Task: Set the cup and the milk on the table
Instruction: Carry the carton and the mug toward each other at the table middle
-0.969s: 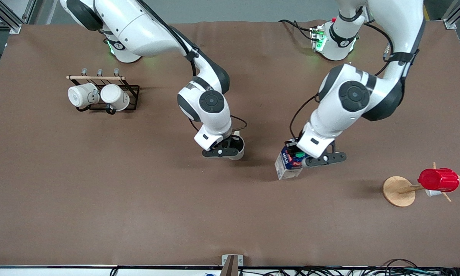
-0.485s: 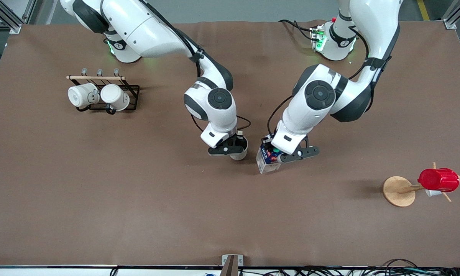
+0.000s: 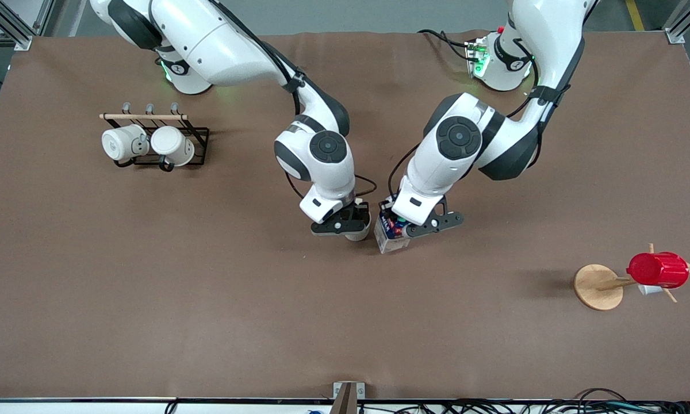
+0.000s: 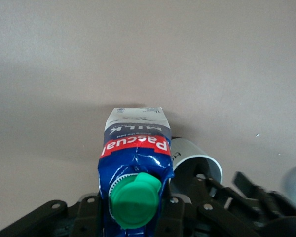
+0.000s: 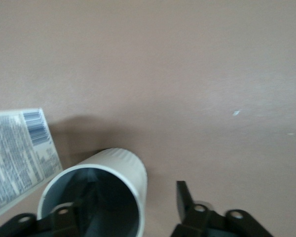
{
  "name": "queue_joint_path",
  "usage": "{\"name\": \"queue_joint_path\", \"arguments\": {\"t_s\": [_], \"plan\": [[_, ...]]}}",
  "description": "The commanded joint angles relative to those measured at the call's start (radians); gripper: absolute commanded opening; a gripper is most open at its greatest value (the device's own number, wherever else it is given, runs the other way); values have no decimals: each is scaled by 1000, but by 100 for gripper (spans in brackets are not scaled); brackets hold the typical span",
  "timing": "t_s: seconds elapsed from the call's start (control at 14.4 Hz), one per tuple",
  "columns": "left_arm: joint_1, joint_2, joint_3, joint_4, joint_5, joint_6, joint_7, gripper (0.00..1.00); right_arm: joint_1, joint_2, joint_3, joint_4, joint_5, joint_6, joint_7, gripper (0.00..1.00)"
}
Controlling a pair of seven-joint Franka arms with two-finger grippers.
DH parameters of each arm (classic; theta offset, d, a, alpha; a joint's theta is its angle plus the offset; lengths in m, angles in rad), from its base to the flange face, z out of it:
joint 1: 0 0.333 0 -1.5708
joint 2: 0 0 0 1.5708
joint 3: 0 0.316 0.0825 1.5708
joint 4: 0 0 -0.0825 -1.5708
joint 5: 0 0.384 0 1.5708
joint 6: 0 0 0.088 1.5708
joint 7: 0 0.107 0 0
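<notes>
At the centre of the frame, the right tool [image 3: 345, 225] has let go of the cup [image 3: 356, 233] and the left tool [image 3: 405, 227] clamps the milk [image 3: 390, 237] just beside it, the carton low over the surface [image 3: 207, 299] and seemingly awaiting release.

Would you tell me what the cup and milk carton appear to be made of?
Cup: likely glazed ceramic, cream outside with fine ribbing, smooth grey inside. Milk: apparently coated paperboard, glossy and creased, with printed label; its green cap looks like ridged plastic.
</notes>
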Motion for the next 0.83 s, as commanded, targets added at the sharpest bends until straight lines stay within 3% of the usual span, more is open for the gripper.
{"name": "queue_joint_path", "arguments": {"t_s": [0.0, 0.28, 0.48, 0.62, 0.69, 0.76], "plan": [[-21, 10, 4, 23, -8, -58, 1, 39, -78, -158, 15, -65, -21, -132, -5, 100], [-38, 49, 0, 26, -5, -58, 7, 40, -257, -411, 13, -240, -13, -184, -154, 100], [-49, 61, 0, 26, -5, -58, 27, 40, -395, -517, 10, -249, -10, -236, -171, 100], [-49, 69, 0, 27, -5, -58, 29, 41, -443, -566, -23, -248, 23, -267, -209, 100], [-49, 70, 0, 27, -5, -58, 30, 46, -441, -588, -66, -246, 40, -289, -278, 100], [-49, 70, 0, 27, -5, -58, 30, 63, -438, -614, -112, -246, 74, -321, -347, 100]]}}
